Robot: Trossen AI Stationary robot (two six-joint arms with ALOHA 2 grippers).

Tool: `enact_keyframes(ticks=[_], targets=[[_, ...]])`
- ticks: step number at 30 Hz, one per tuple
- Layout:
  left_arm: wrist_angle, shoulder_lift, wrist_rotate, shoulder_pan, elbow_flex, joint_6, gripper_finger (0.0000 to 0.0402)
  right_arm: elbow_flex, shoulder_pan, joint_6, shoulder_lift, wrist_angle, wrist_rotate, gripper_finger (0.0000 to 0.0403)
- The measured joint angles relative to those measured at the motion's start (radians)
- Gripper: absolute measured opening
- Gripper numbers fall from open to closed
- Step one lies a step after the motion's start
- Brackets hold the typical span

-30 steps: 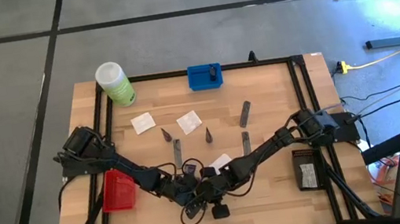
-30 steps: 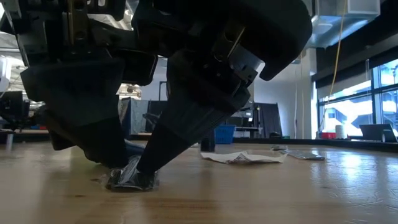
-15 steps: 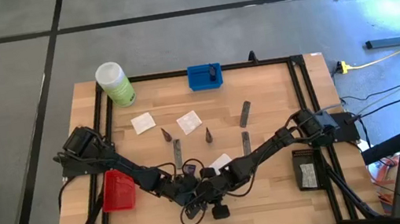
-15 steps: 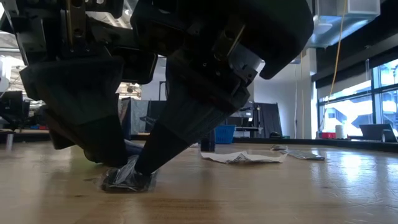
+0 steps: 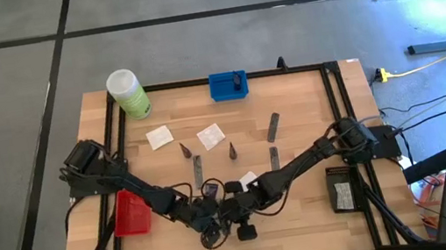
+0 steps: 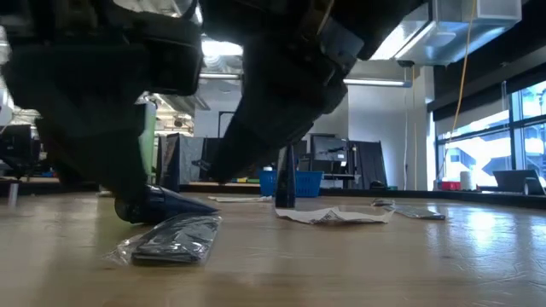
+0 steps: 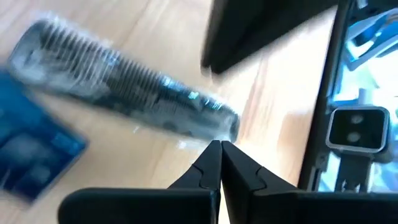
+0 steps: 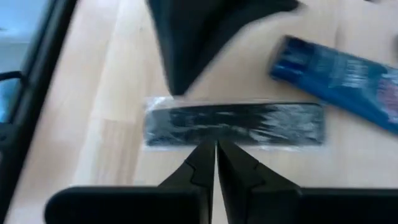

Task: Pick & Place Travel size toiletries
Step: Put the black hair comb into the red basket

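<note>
A clear packet (image 6: 166,241) with a dark ridged item inside lies flat on the wood near the table's near edge; it also shows in both wrist views as the packet (image 7: 124,93) and the packet (image 8: 236,124). My left gripper (image 7: 219,149) and my right gripper (image 8: 216,149) are both shut. They hover just above the packet, facing each other and apart from it in the low view. In the high view they meet at the left gripper (image 5: 210,218) and the right gripper (image 5: 235,214). A dark navy tube (image 8: 342,71) lies beside the packet.
Farther back lie white sachets (image 5: 159,136) (image 5: 210,136), dark cones (image 5: 185,150) (image 5: 232,150) and grey tubes (image 5: 197,166) (image 5: 273,126). A red tray (image 5: 132,212) sits at the left, a black tray (image 5: 341,189) at the right, and a blue tray (image 5: 228,85) and a green bottle (image 5: 128,93) at the far edge.
Both grippers stood with their fingertips down on the crumpled packet; they have now risen off it. The packet has dropped from bunched up between the fingers to lying flat and stretched out on the table.
</note>
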Motion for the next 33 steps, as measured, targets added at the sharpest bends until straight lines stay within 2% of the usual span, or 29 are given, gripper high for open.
enact_keyframes(ticks=[5,9,13,19,23,33], targets=[[-0.027,0.000,-0.004,-0.022,0.001,-0.056,0.0004,0.000,0.004,-0.004,-0.005,-0.045,0.014,0.0016],[-0.065,0.001,-0.045,-0.038,0.000,-0.103,0.0020,0.000,0.008,0.005,0.006,-0.093,0.012,0.0004],[-0.094,0.015,-0.086,-0.050,-0.001,-0.136,0.0051,0.000,0.017,0.008,0.034,-0.074,0.014,0.0004],[-0.050,0.038,-0.086,-0.052,0.003,-0.175,0.0111,0.003,0.018,0.020,0.062,-0.046,-0.014,0.0002],[-0.048,0.040,-0.095,-0.051,0.003,-0.188,0.0137,0.002,0.023,0.018,0.067,-0.005,-0.016,0.0002],[-0.027,0.043,-0.076,-0.035,0.001,-0.153,0.0145,0.000,0.024,0.000,0.073,0.090,-0.046,0.0001]])
